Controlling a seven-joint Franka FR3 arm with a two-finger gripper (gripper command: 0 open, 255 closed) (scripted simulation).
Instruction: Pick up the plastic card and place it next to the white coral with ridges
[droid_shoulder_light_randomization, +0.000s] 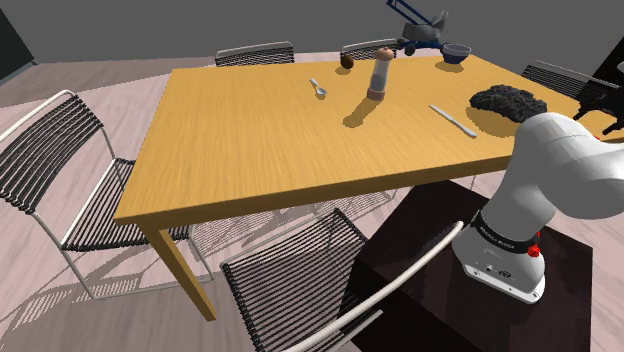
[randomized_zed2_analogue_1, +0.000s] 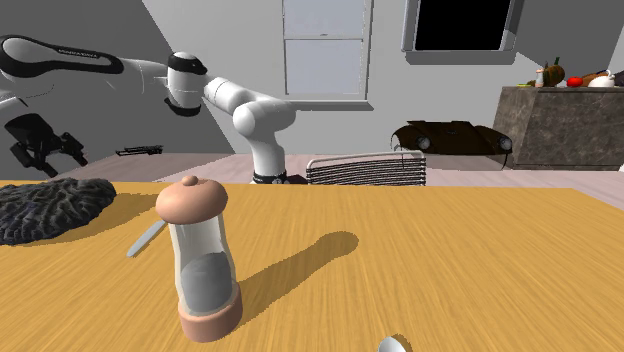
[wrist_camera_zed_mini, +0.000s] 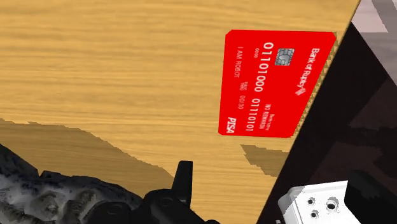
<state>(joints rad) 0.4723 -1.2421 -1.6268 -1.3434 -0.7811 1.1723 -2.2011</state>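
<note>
Card (wrist_camera_zed_mini: 277, 83): red, flat on wooden worktop (wrist_camera_zed_mini: 95, 63), right at worktop edge. Lies ahead of gripper (randomized_zed2_analogue_1: 47, 152), apart, not held. Dark lumpy coral (wrist_camera_zed_mini: 38, 191) close by gripper, apart from card. Gripper: cannot tell if spread or pressed together. Card writing: "Bank of" plus unclear word, "01101000", "I AM ROBOT", "PISA".

Second exterior view's left edge crops dark coral (randomized_zed2_analogue_1: 45, 205).

Wooden counter (droid_shoulder_light_randomization: 260, 130) carrying a mill (droid_shoulder_light_randomization: 380, 73), spoon (droid_shoulder_light_randomization: 318, 88), knife (droid_shoulder_light_randomization: 452, 120), bowl (droid_shoulder_light_randomization: 456, 53), dark coral (droid_shoulder_light_randomization: 508, 101) and, at its edge, a red card (wrist_camera_zed_mini: 273, 83).
</note>
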